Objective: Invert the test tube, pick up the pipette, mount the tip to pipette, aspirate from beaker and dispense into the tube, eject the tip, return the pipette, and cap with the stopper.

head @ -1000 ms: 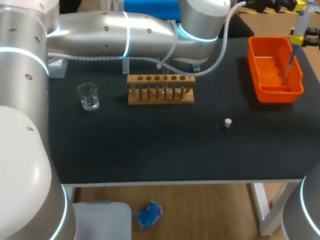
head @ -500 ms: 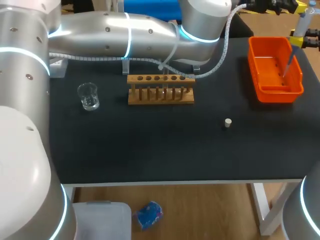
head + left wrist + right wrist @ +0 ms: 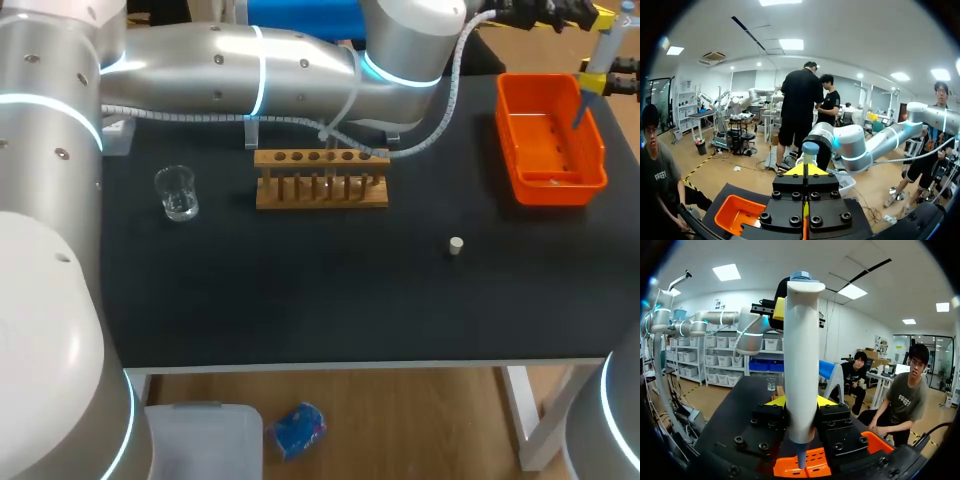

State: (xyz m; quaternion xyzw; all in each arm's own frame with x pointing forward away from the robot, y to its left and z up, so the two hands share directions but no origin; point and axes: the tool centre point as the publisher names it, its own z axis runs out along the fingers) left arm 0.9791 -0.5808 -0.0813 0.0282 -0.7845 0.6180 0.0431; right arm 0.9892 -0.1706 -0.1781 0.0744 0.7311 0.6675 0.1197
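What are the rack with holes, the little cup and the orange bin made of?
Test tube rack: looks like unpainted wood, light brown and matt. Beaker: clear, see-through with bright glints, so glass or maybe clear plastic. Orange bin: likely moulded plastic, with uniform colour and smooth, slightly glossy walls.

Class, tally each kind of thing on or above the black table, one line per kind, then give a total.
beaker: 1
wooden rack: 1
orange tray: 1
stopper: 1
pipette: 1
test tube: 1
white tip box: 1
blue-and-white stand: 1
Total: 8
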